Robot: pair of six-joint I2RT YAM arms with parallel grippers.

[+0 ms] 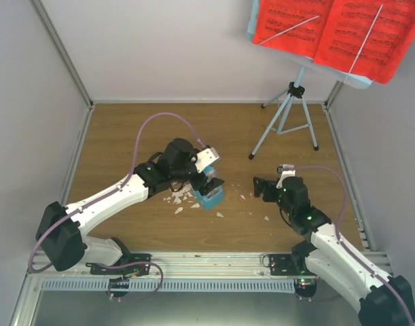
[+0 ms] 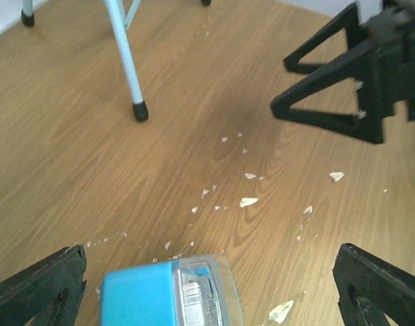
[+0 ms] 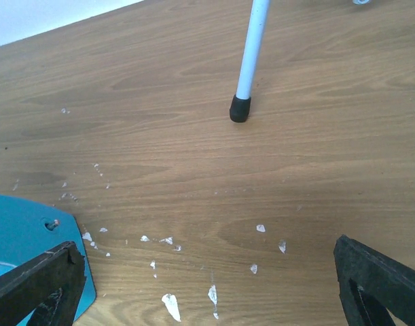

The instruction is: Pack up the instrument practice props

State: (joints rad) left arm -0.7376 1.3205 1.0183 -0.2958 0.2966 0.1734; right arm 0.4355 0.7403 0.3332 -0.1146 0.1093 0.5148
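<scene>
Near the middle of the bench (image 1: 119,136), the small blue box (image 1: 209,197) sits among white scraps (image 1: 178,210), between the wide-open left fingers (image 2: 41,288) and touching neither. The right fingers (image 3: 380,278) are also spread open and empty, just beside it. The music stand (image 1: 286,119) with red sheet-music pages (image 1: 329,30) stands far right.

Nothing legible; the red sheet-music pages (image 1: 343,34) bear blurred notation.

I am counting one pale-blue music stand (image 1: 297,89) standing on three legs (image 1: 269,128), and it is carrying two red sheet-music pages (image 1: 343,30), each crossed by one thin white rod (image 1: 289,30). I am seeing one small blue box (image 1: 211,197), and white scraps (image 1: 178,210) too many and too tiny to be numbering surely
</scene>
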